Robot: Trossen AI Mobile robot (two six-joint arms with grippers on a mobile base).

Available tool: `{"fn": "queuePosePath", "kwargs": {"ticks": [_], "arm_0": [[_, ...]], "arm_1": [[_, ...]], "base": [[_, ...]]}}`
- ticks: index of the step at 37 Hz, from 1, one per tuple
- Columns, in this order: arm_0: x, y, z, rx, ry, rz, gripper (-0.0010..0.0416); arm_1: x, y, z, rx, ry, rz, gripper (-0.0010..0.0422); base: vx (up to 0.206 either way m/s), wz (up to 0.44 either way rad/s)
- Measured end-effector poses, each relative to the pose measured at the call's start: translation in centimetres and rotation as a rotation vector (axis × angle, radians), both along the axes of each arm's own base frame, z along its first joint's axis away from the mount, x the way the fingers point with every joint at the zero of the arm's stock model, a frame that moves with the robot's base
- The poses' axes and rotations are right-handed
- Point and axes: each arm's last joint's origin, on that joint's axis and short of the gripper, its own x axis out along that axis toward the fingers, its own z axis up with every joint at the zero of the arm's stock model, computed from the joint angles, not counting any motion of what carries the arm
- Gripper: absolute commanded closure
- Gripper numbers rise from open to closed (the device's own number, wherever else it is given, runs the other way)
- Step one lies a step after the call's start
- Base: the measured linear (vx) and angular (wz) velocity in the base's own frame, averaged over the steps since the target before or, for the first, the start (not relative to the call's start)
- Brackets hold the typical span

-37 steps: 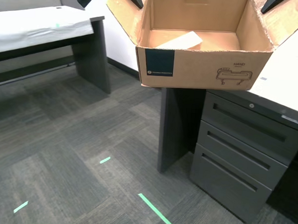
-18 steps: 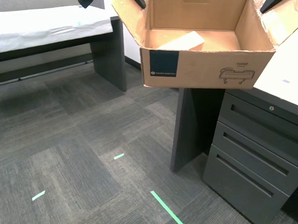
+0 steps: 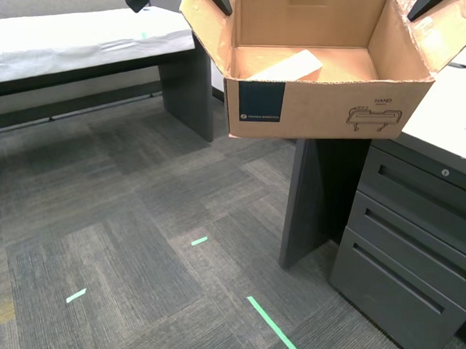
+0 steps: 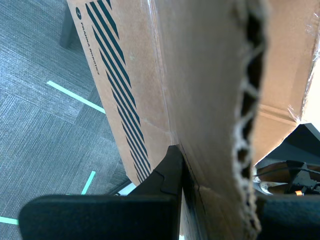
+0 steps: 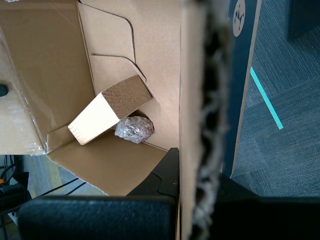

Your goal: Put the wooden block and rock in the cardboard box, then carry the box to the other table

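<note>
Currently, load: wooden block (image 5: 109, 109) and rock (image 5: 134, 129) touching, inside cardboard box (image 3: 322, 109).
Grip: first gripper (image 5: 200, 200) and second gripper (image 4: 215, 200) each clamped on 1 box wall.
Heading: other table (image 3: 76, 37) toward exterior view's left, apart from box.

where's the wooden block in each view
Exterior view: the block lies on the box floor, toward the view's left.
First wrist view: the block is inside the box, beside the rock.
Second wrist view: not in it; the box's outer wall and part of its inside show.
Shared landmark: the box.
</note>
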Motion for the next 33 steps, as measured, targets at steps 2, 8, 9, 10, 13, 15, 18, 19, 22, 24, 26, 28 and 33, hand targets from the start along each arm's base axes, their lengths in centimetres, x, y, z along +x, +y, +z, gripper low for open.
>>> {"fn": "queuePosePath", "kwargs": {"ticks": [2,8,9,10,13,15,18,19,22,24,26,28,33], "arm_0": [[0.02,-0.01,-0.01,0.0,-0.001,0.0,0.0406],[0.04,0.01,0.01,0.0,-0.004,0.0,0.0406],[0.04,0.01,0.01,0.0,-0.004,0.0,0.0406],[0.04,0.0,0.01,0.0,-0.005,0.0,0.0406],[0.05,0.01,0.0,0.0,-0.004,0.0,0.0406],[0.04,0.02,0.0,0.0,-0.004,0.001,0.0406],[0.05,0.01,0.0,0.0,-0.004,0.0,0.0406],[0.04,0.03,0.0,0.0,-0.004,0.001,0.0406],[0.04,0.03,0.0,0.0,-0.004,0.001,0.0406],[0.04,0.03,0.0,-0.001,-0.004,0.001,0.0406],[0.04,0.03,0.0,-0.001,-0.004,0.001,0.0406],[0.04,0.06,0.0,-0.001,-0.004,0.002,0.0406],[0.03,0.12,0.0,-0.003,-0.006,0.006,0.0406]], "arm_1": [[0.02,0.0,0.01,-0.001,-0.003,-0.001,0.0413],[0.02,-0.01,0.01,0.002,-0.012,-0.012,0.0413],[0.02,-0.01,0.01,0.002,-0.013,-0.013,0.0413],[0.02,-0.01,0.01,0.002,-0.014,-0.013,0.0413],[0.01,-0.01,0.01,0.002,-0.014,-0.014,0.0413],[0.01,-0.02,0.01,0.002,-0.015,-0.015,0.0413],[0.0,-0.03,0.01,0.002,-0.015,-0.015,0.0413],[0.0,-0.03,0.01,0.002,-0.015,-0.015,0.0413],[0.0,-0.03,0.01,0.002,-0.015,-0.015,0.0413],[-0.03,-0.06,0.0,0.003,-0.014,-0.017,0.0413],[-0.09,-0.11,-0.01,0.004,-0.012,-0.018,0.0413],[-0.14,-0.18,-0.03,0.005,-0.011,-0.021,0.0413],[-0.17,-0.21,-0.04,0.007,-0.011,-0.022,0.0413]], "base": [[0.01,0.071],[0.026,0.05],[0.038,0.011],[0.043,-0.005],[0.048,-0.002],[0.058,-0.002],[0.071,-0.008],[0.083,-0.009],[0.092,-0.011],[0.105,-0.009],[0.109,-0.013],[0.112,-0.008],[0.121,0.026]]}}
